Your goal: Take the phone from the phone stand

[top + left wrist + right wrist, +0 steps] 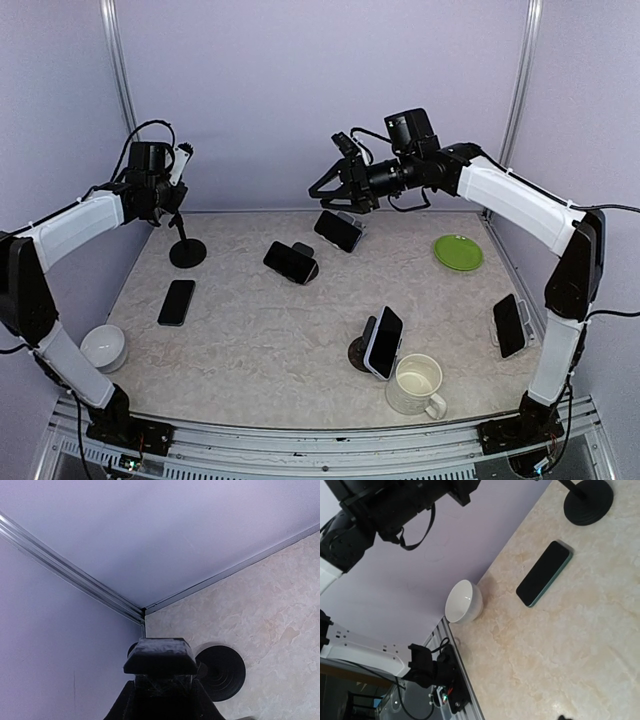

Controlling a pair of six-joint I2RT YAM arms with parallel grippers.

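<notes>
Upper centre: right gripper (pixel 338 187), jaws apart, just above the leaning phone (pixel 339 230). The left gripper (pixel 176 205), jaws together, is well apart at left.

Left arm (pixel 75 228) raised rear-left, left gripper (pixel 172 203) closed, right arm (pixel 515 200) reaching leftward, right gripper (pixel 336 195) spread wide

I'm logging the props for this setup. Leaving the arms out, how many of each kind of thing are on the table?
Phones: 5
Phone stands: 5
Bowl: 1
Mug: 1
Plate: 1
Total: 13
</notes>
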